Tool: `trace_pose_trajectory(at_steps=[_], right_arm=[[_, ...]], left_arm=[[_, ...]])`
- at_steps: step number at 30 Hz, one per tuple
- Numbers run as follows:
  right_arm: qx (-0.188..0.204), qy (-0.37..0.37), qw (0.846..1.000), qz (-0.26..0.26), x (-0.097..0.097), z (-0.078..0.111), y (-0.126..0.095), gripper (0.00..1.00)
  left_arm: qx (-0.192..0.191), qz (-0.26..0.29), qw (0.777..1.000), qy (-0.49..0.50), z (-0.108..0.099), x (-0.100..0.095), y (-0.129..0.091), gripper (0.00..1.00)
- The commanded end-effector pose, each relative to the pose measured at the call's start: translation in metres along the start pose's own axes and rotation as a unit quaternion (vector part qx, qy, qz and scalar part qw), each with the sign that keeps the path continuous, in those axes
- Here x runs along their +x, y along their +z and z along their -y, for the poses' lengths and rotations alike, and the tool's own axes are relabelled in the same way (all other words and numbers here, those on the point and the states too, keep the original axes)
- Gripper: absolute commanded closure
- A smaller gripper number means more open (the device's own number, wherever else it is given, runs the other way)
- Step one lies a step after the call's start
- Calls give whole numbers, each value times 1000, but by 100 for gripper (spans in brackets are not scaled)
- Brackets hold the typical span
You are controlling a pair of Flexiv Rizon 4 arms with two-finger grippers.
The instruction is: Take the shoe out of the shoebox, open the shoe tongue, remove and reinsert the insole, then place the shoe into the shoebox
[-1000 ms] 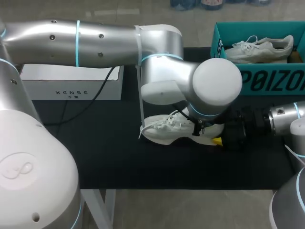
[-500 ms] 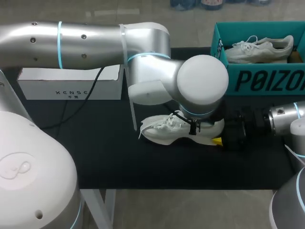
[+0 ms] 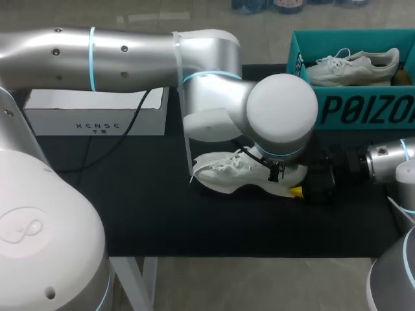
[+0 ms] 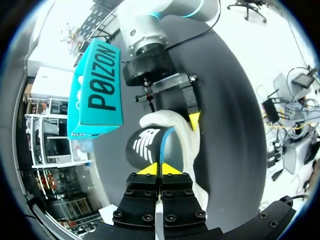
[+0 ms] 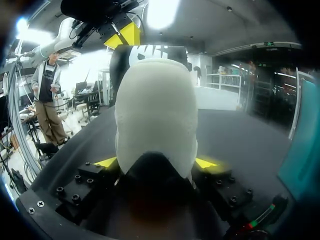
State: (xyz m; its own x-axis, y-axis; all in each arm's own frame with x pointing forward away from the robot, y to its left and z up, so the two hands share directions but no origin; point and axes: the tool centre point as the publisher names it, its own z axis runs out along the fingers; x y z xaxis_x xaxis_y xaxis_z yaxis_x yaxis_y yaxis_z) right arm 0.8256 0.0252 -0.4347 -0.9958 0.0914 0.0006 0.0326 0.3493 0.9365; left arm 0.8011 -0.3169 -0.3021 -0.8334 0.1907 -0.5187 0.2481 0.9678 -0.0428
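**Head view.** The white shoe [image 3: 227, 176] is lying on its sole near the middle of the black tabletop [image 3: 162, 214], with its toe pointing toward the left side of the view. The left arm [image 3: 130, 58] is coming in from the left and bending down over the shoe, hiding the shoe's rear half. The right hand [image 5: 156, 163] is coming in low from the right and meeting the shoe at its heel. The teal shoebox [image 3: 363, 110] is standing at the far right of the tabletop, apart from the shoe, and is holding a second shoe [image 3: 353, 65]. A white box [image 3: 97, 110] is sitting at the far left.

**Left wrist view.** The left hand [image 4: 160, 170] is pressing its two yellow tips close together, pinching the blue-edged rim of the dark insole [image 4: 147, 147]. The insole is standing up out of the shoe's opening and showing a white logo.

**Right wrist view.** The right hand is clamping the shoe's heel, with one finger touching each side. The left hand is hanging above the shoe's opening.
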Motion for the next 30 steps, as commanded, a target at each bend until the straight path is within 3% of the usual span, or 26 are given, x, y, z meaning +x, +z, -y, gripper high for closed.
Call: trace_pose_trajectory(at_steps=[1, 11, 17, 21, 23, 24, 25, 30], right_arm=[[1, 0, 1000, 1, 0, 3, 5, 100], [1, 0, 1000, 1, 0, 3, 5, 100], [1, 0, 1000, 1, 0, 3, 5, 100], [1, 0, 1000, 1, 0, 3, 5, 100], [1, 0, 1000, 1, 0, 3, 5, 100], [1, 0, 1000, 1, 0, 3, 5, 100], [1, 0, 1000, 1, 0, 3, 5, 100], [1, 0, 1000, 1, 0, 3, 5, 100]], left_arm=[[-1, 0, 1000, 2, 7, 2, -1, 100], [16, 15, 1000, 8, 21, -3, -5, 100], [5, 11, 1000, 3, 18, 0, -2, 100], [1, 14, 1000, 0, 15, 1, -3, 62], [0, 16, 1000, -1, 14, 1, -3, 50], [-1, 17, 1000, -1, 14, 1, -3, 27], [-2, 18, 1000, -1, 13, 2, -3, 16], [-6, 20, 1000, -9, 9, 2, 0, 25]])
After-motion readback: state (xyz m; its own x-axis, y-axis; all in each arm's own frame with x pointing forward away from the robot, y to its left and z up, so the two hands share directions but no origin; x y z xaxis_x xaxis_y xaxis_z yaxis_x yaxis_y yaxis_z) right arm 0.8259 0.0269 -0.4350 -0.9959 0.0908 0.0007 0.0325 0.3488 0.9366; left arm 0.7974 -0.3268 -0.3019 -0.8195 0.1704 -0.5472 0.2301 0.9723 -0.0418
